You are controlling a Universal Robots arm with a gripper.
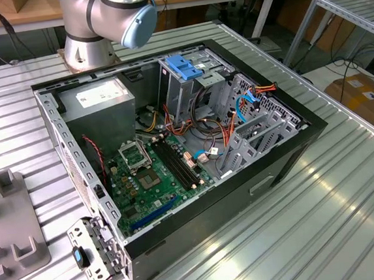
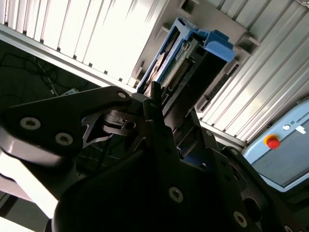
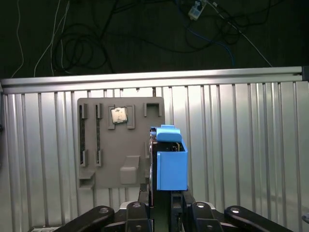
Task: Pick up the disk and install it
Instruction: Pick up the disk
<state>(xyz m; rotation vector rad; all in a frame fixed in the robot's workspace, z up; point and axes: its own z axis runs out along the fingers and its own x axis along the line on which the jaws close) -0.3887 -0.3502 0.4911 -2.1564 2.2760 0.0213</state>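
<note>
The gripper (image 3: 161, 194) is clamped on one end of the disk (image 3: 171, 162), which points straight out from the fingers in its blue carrier. Just beyond the disk lies a grey tray (image 3: 96, 154) carrying a chip (image 3: 119, 115), on the ribbed table (image 3: 241, 145). In the exterior view, the tray lies at eight o'clock from the open case (image 1: 304, 136).

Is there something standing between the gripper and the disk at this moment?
Nothing visible does. In the first wrist view the disk, in its blue carrier, stands upright directly in front of the gripper, beside the edge of the grey fixture plate. No other thing lies between the two.
</note>
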